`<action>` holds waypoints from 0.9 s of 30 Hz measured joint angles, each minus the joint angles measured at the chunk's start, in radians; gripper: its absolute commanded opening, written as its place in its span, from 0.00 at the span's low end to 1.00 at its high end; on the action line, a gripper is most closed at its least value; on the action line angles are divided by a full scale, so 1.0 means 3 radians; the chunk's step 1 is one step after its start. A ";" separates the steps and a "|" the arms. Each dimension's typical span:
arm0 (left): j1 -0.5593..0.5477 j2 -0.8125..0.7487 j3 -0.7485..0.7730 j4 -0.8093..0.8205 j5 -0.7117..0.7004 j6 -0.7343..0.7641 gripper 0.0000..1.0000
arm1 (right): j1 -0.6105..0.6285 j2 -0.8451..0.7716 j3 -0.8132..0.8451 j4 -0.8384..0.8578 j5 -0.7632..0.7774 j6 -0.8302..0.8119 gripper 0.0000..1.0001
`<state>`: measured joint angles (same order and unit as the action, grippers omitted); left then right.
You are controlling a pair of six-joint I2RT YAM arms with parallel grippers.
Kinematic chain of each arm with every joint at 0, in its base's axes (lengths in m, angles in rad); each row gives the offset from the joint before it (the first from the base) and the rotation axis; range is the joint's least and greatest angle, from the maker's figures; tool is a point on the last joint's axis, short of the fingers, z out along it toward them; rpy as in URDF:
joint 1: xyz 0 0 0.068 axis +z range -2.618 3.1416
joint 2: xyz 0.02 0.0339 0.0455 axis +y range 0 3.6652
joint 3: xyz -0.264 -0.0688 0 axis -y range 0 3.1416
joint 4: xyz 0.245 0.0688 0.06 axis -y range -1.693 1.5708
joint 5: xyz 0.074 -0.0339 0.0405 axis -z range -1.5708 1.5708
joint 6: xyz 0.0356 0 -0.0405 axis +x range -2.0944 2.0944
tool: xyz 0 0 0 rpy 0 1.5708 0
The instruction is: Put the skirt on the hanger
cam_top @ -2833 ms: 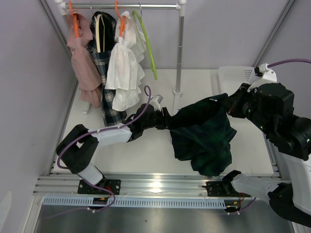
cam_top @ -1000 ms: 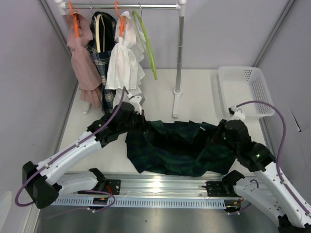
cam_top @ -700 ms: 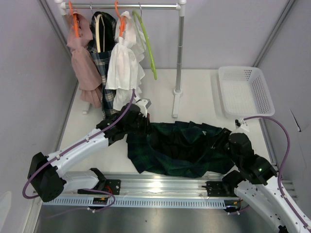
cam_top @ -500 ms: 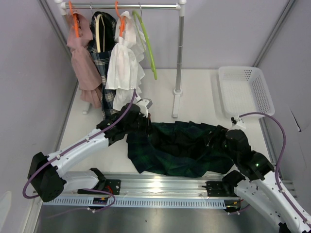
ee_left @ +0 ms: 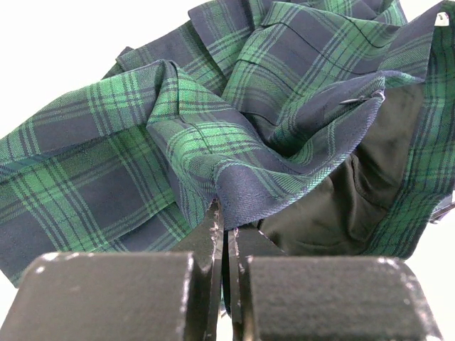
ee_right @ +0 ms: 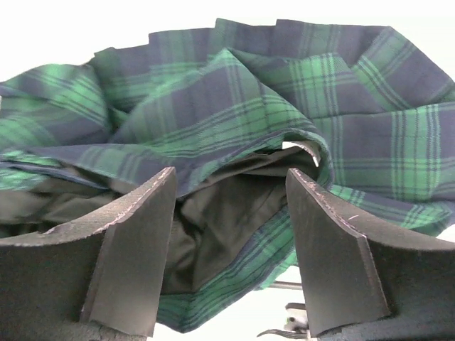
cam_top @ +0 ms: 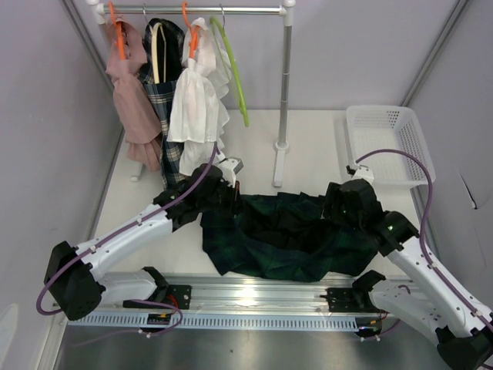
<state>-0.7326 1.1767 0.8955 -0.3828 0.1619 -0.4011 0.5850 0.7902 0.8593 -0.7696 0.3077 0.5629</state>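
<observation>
The dark green plaid skirt [cam_top: 285,235] lies crumpled across the front of the white table. My left gripper [cam_top: 227,193] is shut on a fold of the skirt's left edge; the left wrist view shows the fabric [ee_left: 249,106] pinched at the closed tips of that gripper [ee_left: 226,224]. My right gripper [cam_top: 337,206] hovers at the skirt's right end with its jaws wide apart. In the right wrist view the gripper [ee_right: 229,177] holds nothing, and the skirt [ee_right: 234,92] with its dark lining lies just beyond it. An empty green hanger [cam_top: 231,69] hangs on the rack's rail.
The clothes rack's pole [cam_top: 283,92] stands behind the skirt. A pink garment [cam_top: 127,85], a plaid one [cam_top: 166,92] and a white one [cam_top: 196,100] hang on the rail's left part. A white basket [cam_top: 385,142] sits at the back right.
The skirt came down from between both grippers onto the table. My right gripper moved down, opened and released the skirt's right end. The left gripper closed on the skirt.
</observation>
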 measured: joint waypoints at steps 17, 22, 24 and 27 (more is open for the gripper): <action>0.0374 0.0172 0.0006 -0.0195 -0.0023 0.0134 0.00 | -0.0034 0.0532 0.0392 -0.0209 0.0051 -0.0584 0.64; 0.0403 0.0179 0.0052 -0.0251 -0.0018 0.0206 0.00 | -0.0203 0.0749 0.0390 -0.0144 -0.0065 -0.0782 0.63; 0.0408 0.0181 0.0055 -0.0252 -0.0006 0.0212 0.00 | -0.0310 0.0852 0.0390 -0.0104 -0.0118 -0.0839 0.63; 0.0409 0.0181 0.0055 -0.0253 -0.0003 0.0233 0.00 | -0.0401 0.0992 0.0392 -0.0043 -0.0150 -0.0890 0.63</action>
<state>-0.6098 1.2308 0.9119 -0.4587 0.1612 -0.3313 0.4648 1.0878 0.9768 -0.7826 0.2626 0.2958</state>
